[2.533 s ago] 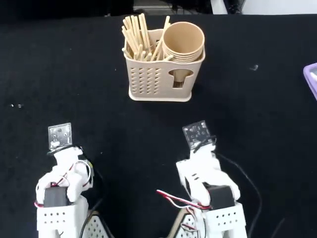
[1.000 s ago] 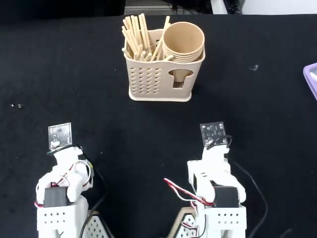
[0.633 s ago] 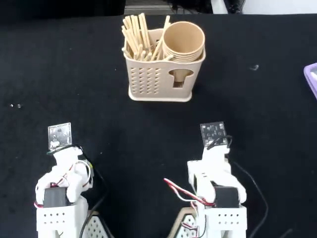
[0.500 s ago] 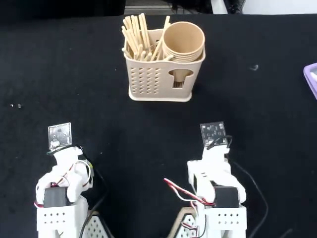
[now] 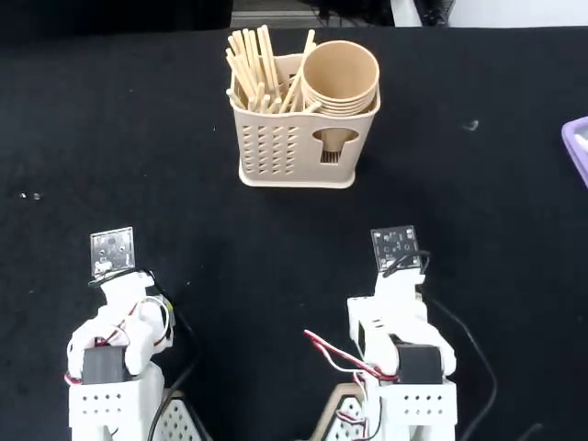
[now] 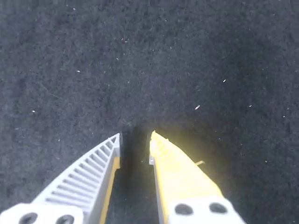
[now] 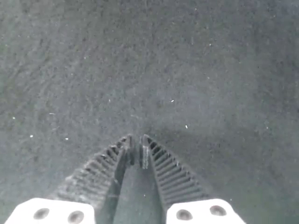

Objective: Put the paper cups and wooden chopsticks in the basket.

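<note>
- The basket [image 5: 299, 129] stands on the black table [image 5: 138, 138], and both task things are already inside it. The wooden chopsticks [image 5: 257, 69] are in the compartment on the left arm's side. The paper cups [image 5: 341, 78] are nested as one stack in the other compartment.
- The chopsticks stand nearly upright and fan a little above the basket rim. The cups open upward.
- Both arms are folded well apart from the basket, on its near side. The right arm [image 5: 400, 331] is somewhat nearer to the basket than the left arm [image 5: 119, 331].
- The left pincer [image 6: 134, 140] has its fingers a little apart and holds nothing. The right pincer [image 7: 137, 140] has its tips pressed almost together and is also empty. Under each one I see only the table cloth.
- The basket looks like beige plastic with rows of small holes and one keyhole cut-out. The cups are smooth brown paper and the chopsticks are pale bare wood. The table cover is felt-like, with lint specks.
- I judge the task finished, so no move toward the basket seems needed.
</note>
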